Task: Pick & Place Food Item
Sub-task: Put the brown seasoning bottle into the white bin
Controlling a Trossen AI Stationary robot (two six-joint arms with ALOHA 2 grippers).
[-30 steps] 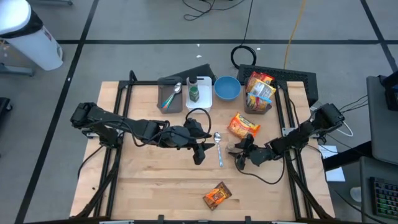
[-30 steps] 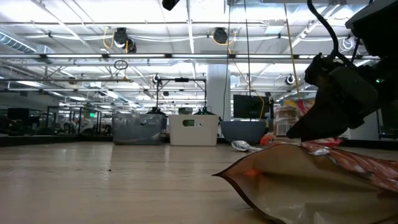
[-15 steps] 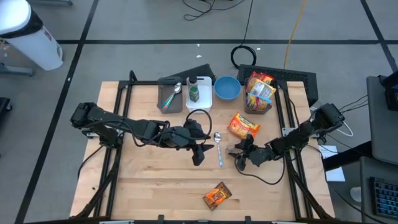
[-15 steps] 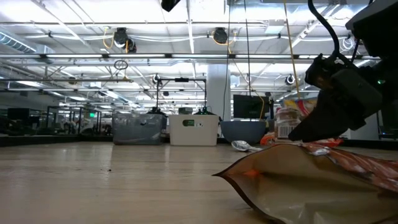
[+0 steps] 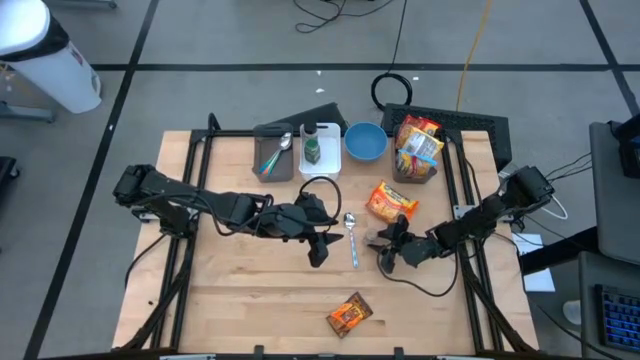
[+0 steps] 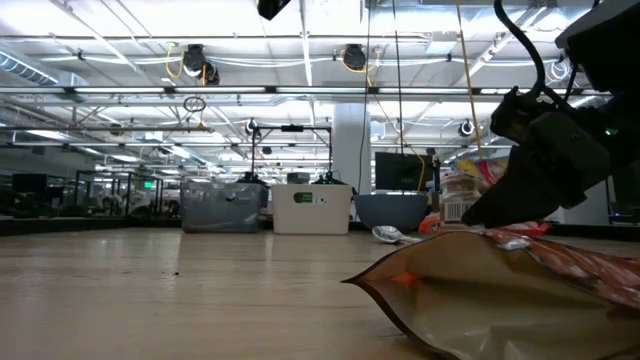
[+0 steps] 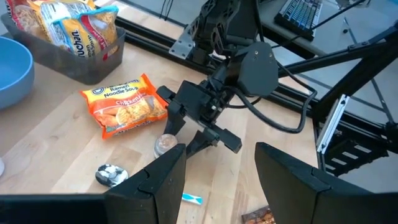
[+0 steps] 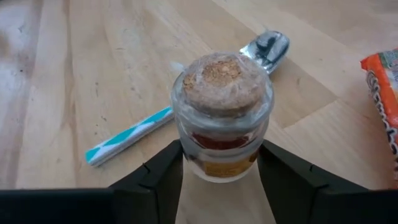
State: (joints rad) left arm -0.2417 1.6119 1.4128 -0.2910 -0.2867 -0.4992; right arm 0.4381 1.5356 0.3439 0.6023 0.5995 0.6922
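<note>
A small glass jar [image 8: 222,124] with a cork stopper, red contents and a yellow label stands upright on the wooden table, right of centre. My right gripper [image 8: 221,158] is low over the table and shut on it; the left wrist view shows that gripper [image 7: 186,127] around the jar [image 7: 165,144]. My left gripper [image 7: 221,180] hangs open above the table's middle [image 5: 320,252], holding nothing. A spoon [image 5: 351,235] with a striped handle lies just left of the jar. My right gripper has the jar's lower body [image 8: 186,165] pinched between its two fingers [image 8: 163,177], one on either side of the glass. The fingers slant down from the table's right side. The jar stands upright with its cork top up, its base on the table.
An orange noodle pack [image 5: 392,201] lies just behind the jar. A dark bin of noodle packs [image 5: 418,146], a blue bowl [image 5: 366,141], a white tub with a green bottle [image 5: 318,146] and a grey utensil tray [image 5: 273,154] line the far edge. A snack bag [image 5: 349,315] lies near the front.
</note>
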